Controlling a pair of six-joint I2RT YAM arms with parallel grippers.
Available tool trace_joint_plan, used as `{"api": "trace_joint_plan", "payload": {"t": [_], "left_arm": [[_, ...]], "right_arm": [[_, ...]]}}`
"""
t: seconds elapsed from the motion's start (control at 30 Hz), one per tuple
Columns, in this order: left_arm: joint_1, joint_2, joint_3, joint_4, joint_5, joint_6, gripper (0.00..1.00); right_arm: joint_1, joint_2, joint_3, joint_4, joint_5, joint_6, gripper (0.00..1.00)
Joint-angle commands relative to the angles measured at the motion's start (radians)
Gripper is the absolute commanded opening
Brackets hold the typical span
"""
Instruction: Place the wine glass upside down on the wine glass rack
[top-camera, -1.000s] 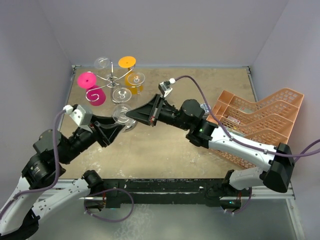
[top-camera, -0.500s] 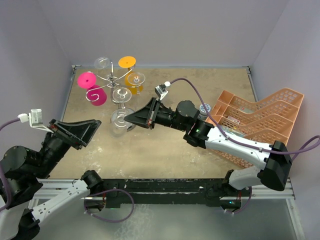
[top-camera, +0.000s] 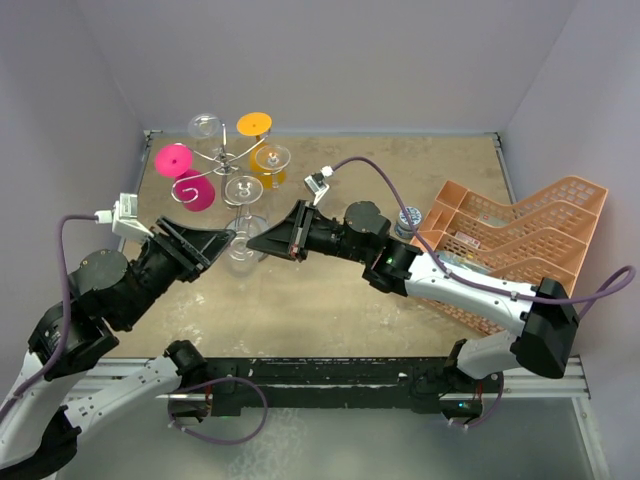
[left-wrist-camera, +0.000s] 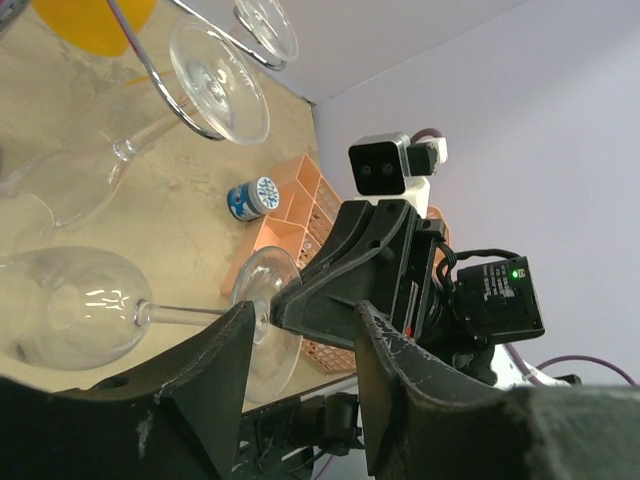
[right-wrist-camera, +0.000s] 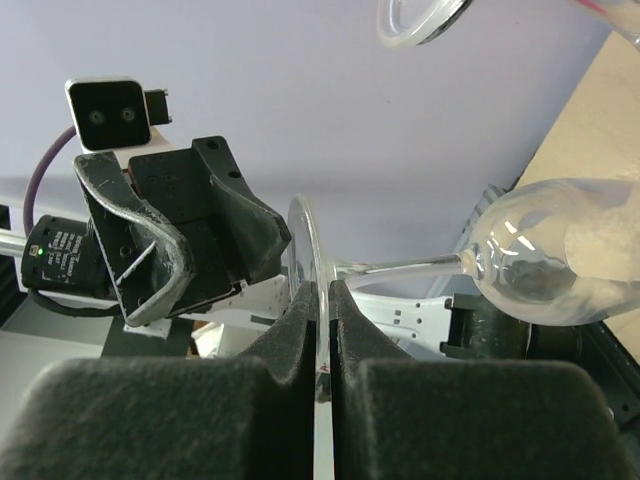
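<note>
Glass update: the wine glass (top-camera: 242, 243) isn't on the wine glass rack (top-camera: 225, 158) yet, it's held just on the near side of it. Right gripper (right-wrist-camera: 322, 295) is pinched tight on the edge of the glass's foot. Left gripper (top-camera: 212, 245) has swung back in from the left since half a second ago. Its jaws are part open, gripping nothing, right beside the foot. Peach crate (top-camera: 560, 215) sits far right, can't tell what's inside. Small blue-topped container (top-camera: 408, 217) sits at its left corner.

I log the wine glass (right-wrist-camera: 540, 260) as clear glossy glass, the rack (top-camera: 222, 155) as shiny chrome wire, and the crate (top-camera: 560, 200) as matt peach plastic.
</note>
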Motion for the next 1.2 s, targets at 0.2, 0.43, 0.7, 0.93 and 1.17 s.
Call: {"api": "trace_joint_plan", "payload": {"t": [0.2,0.43,0.7,0.93,1.17], "left_arm": [[0.000,-0.004,0.016,-0.056,-0.121,-0.008,0.41],[0.000,-0.028,0.011,-0.050,-0.172,0.002,0.42],[0.000,0.009,-0.021,0.019,-0.072,-0.001,0.42],[0.000,-0.020,-0.046,0.088,-0.058,-0.024,0.36],[0.000,-0.048,-0.055,0.083,-0.101,-0.031,0.42]], "right_arm": [[0.006,-0.046,0.037,0.109,-0.020,-0.028,0.00],[0.006,-0.068,0.013,0.128,-0.002,-0.029,0.00],[0.006,-0.068,0.009,0.136,-0.008,-0.031,0.00],[0.005,-0.063,0.006,0.133,-0.010,-0.032,0.00],[0.006,-0.066,-0.002,0.137,0.002,-0.024,0.00]]}}
